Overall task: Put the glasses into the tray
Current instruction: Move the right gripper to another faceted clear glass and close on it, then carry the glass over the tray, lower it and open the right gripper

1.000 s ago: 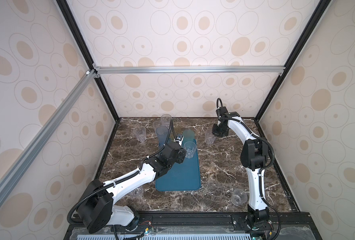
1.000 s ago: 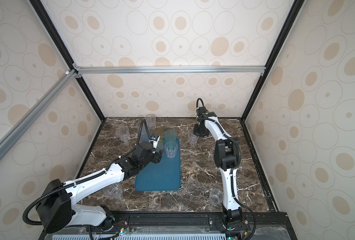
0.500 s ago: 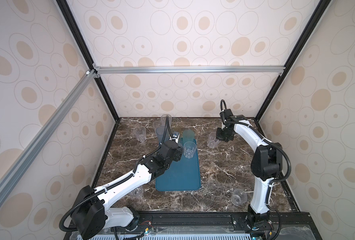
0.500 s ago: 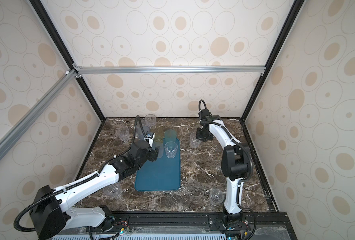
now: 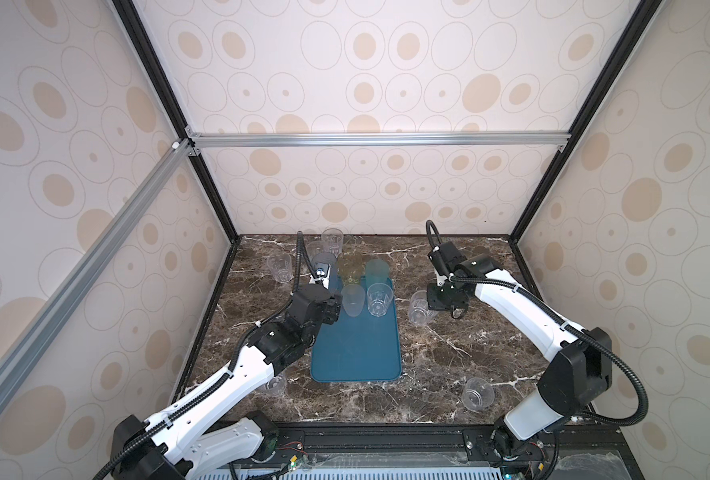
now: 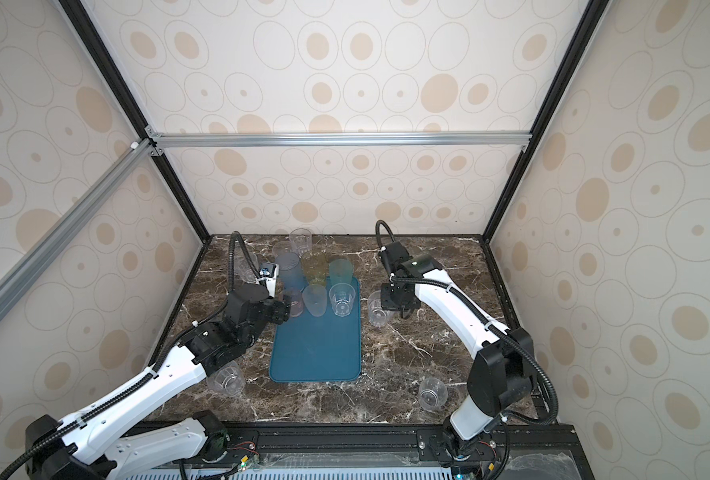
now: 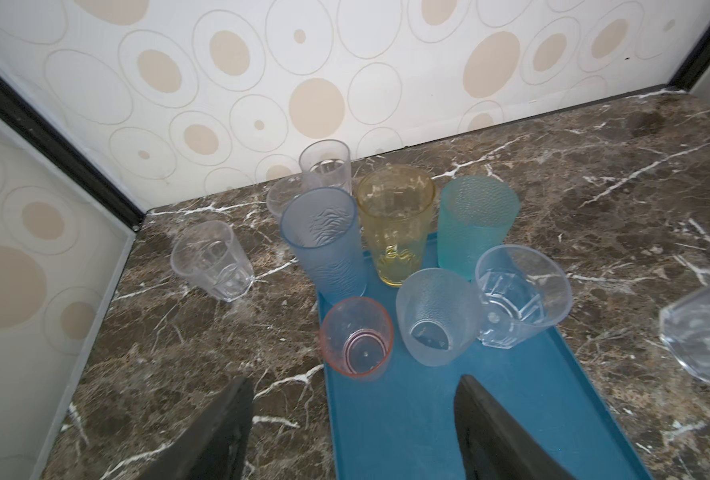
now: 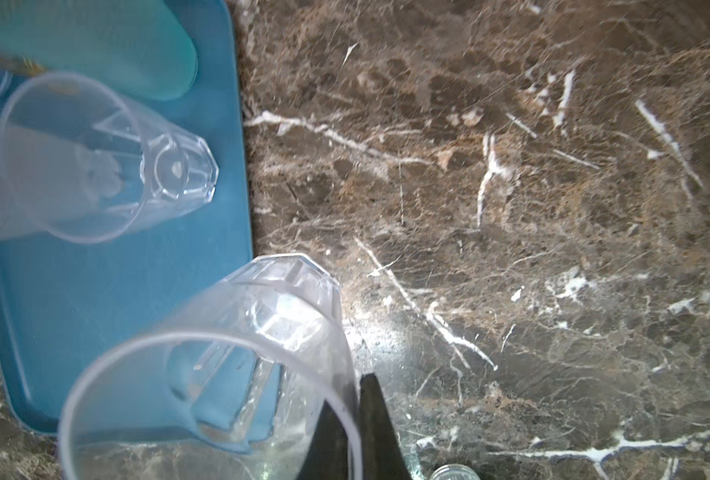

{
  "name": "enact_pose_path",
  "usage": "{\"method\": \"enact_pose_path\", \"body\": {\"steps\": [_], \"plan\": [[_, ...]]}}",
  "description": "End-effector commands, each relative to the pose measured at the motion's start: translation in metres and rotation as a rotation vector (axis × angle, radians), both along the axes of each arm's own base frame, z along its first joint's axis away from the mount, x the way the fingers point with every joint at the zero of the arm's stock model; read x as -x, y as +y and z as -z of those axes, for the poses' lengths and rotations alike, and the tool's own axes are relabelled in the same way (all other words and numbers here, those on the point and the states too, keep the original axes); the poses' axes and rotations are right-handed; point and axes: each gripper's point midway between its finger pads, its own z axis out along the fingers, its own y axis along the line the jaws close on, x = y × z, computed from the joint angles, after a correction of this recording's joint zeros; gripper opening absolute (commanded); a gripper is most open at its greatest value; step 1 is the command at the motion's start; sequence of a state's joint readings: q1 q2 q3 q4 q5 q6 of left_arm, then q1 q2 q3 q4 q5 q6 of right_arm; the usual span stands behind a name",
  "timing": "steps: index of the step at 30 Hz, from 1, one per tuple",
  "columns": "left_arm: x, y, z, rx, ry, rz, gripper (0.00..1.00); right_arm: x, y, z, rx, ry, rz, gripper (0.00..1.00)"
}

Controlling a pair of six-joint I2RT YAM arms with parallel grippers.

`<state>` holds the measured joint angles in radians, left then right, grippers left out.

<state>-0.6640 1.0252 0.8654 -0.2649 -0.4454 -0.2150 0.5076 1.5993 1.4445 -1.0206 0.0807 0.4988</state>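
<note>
Pinching the rim of the clear faceted glass (image 8: 220, 365) in my right gripper (image 8: 355, 428), I see the tray (image 5: 357, 357) just beside it, leftward, my left gripper (image 7: 353, 395) wide open.

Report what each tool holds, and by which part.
Right tool pinches a clear glass by the wall at its rim, one finger inside, one outside. Left tool is open and holds nothing.

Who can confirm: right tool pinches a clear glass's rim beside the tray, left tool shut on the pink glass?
Left tool is open; the pink glass stands free on the tray, per left wrist view. Right tool part is correct.
</note>
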Motion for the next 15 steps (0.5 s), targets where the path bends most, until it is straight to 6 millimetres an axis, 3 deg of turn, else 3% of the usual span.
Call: {"method": "enact_pose_path", "body": {"steps": [1, 10, 15], "plan": [[0.009, 0.018, 0.011, -0.01, 0.039, -0.045, 0.76, 0.016, 0.02, 0.001, 0.002, 0.004, -0.01, 0.03], [0.02, 0.039, 0.011, 0.018, 0.035, -0.098, 0.77, 0.037, 0.13, 0.031, -0.005, 0.046, -0.19, 0.03], [0.026, 0.049, 0.006, 0.027, 0.014, -0.125, 0.76, 0.042, 0.178, 0.046, 0.013, 0.065, -0.258, 0.03]]}}
